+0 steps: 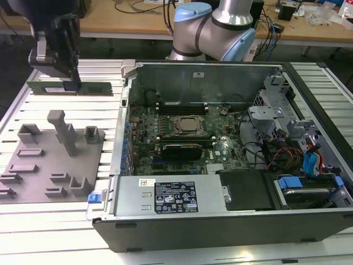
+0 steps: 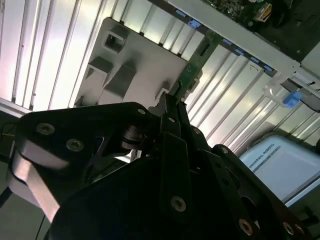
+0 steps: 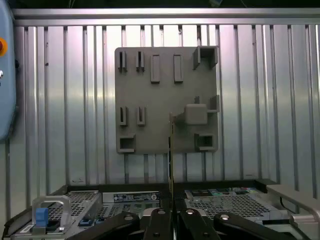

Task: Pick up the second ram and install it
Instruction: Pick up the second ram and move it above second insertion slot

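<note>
Room: wooden benches (image 1: 110,22) strewn with cables stand beyond the gripper. Work surface is a ribbed metal table (image 1: 49,237), bright and reflective. The open computer case (image 1: 231,232) lies on it, well apart from the gripper toward the exterior view's right. Its motherboard (image 1: 182,141) faces up, with drive cages and wiring crowding the end farthest from the gripper. The grey fixture plate (image 1: 33,165) sits below the gripper and carries several raised blocks and slots. The gripper (image 1: 71,83) is clenched on the second ram (image 1: 96,88): 2 fingers pinch its flat faces near mid-length. The stick is level and on edge, above the plate and, as far as I can judge, clear of it. In the first wrist view the second ram (image 3: 171,160) shows edge-on as 1 thin line running out from the fingertips. Handling, judged: very light, and stiff along its length, so no sag expected. It is thin and brittle, though, and would not tolerate twist or side load. The faces are smooth; the chips and contact edge are fragile. A pinch on the faces at mid-length, away from the contact edge, therefore suits it. The hold looks centred, so there should be little tendency to swing.
</note>
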You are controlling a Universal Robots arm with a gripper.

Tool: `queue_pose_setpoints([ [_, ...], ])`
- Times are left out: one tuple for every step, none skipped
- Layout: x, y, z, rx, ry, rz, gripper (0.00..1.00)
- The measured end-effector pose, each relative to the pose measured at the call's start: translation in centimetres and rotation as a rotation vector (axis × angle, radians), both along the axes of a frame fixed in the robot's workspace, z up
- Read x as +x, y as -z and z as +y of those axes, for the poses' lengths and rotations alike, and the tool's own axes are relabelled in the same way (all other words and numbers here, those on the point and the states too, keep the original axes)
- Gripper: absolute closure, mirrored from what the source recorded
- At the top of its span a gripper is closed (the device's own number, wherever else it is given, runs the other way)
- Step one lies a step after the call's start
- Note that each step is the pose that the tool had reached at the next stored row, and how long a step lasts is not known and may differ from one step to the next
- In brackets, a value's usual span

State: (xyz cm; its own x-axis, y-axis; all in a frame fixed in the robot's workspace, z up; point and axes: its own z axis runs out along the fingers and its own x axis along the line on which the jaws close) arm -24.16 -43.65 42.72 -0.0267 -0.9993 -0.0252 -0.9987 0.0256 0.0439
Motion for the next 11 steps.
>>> queue_pose_setpoints([
  [0.57, 0.00, 0.00, 0.0000, 0.000, 0.0004, 0.87],
  [1.07, 0.00, 0.01, 0.0000, 0.000, 0.0007, 0.87],
  [1.56, 0.00, 0.00, 0.0000, 0.000, 0.0010, 0.87],
  [2.01, 0.00, 0.00, 0.0000, 0.000, 0.0013, 0.87],
  [3.08, 0.00, 0.01, 0.0000, 0.000, 0.0020, 0.87],
  [3.49, 0.00, 0.00, 0.0000, 0.000, 0.0024, 0.87],
  [3.73, 0.00, 0.00, 0.0001, 0.000, 0.0026, 0.87],
  [3.98, 0.00, 0.00, 0.0001, 0.000, 0.0028, 0.87],
  [4.58, 0.00, 0.00, -0.0001, 0.000, 0.0035, 0.87],
  [4.92, 0.00, 0.00, 0.0000, 0.000, 0.0038, 0.87],
  [5.16, 0.00, 0.00, 0.0000, 0.000, 0.0041, 0.87],
])
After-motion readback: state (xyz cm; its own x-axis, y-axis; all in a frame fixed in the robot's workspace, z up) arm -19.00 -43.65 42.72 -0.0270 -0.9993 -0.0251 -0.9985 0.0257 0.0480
